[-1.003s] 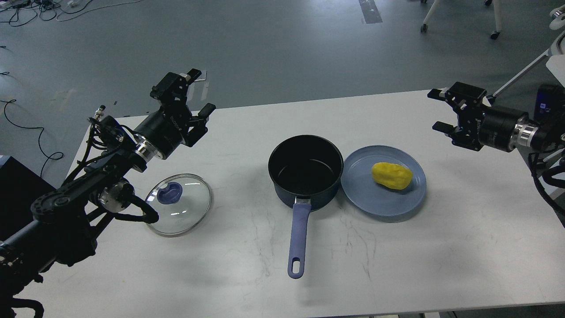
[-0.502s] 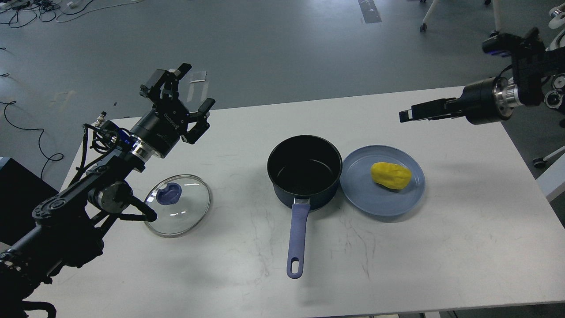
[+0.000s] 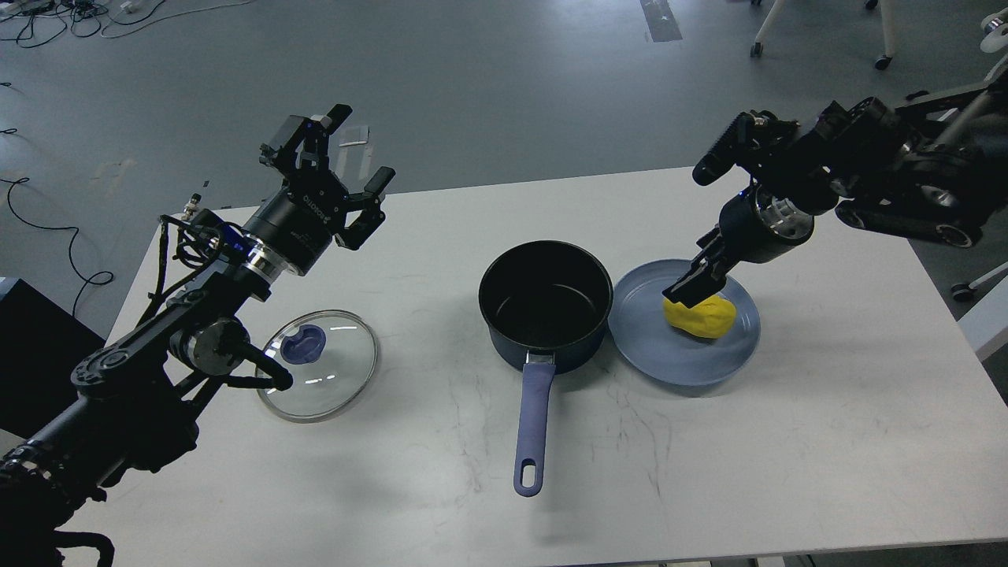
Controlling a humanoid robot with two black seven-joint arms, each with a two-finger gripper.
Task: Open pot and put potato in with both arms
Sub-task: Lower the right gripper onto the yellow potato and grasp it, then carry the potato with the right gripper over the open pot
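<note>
The dark blue pot stands open and empty in the middle of the white table, its blue handle pointing toward me. Its glass lid with a blue knob lies flat on the table to the left. The yellow potato lies on a blue plate that touches the pot's right side. My left gripper is open and empty, raised above the table's back left, behind the lid. My right gripper points down at the potato's top left edge; its dark fingers cannot be told apart.
The table's back edge runs behind both grippers, with grey floor beyond it. Cables lie on the floor at far left. Chair legs stand at the back right. A dark box sits left of the table.
My right arm has swung in from the table's far right edge and come down to just above the potato on the plate. My left gripper has shifted slightly and stays open. Pot, lid and potato have not moved.
</note>
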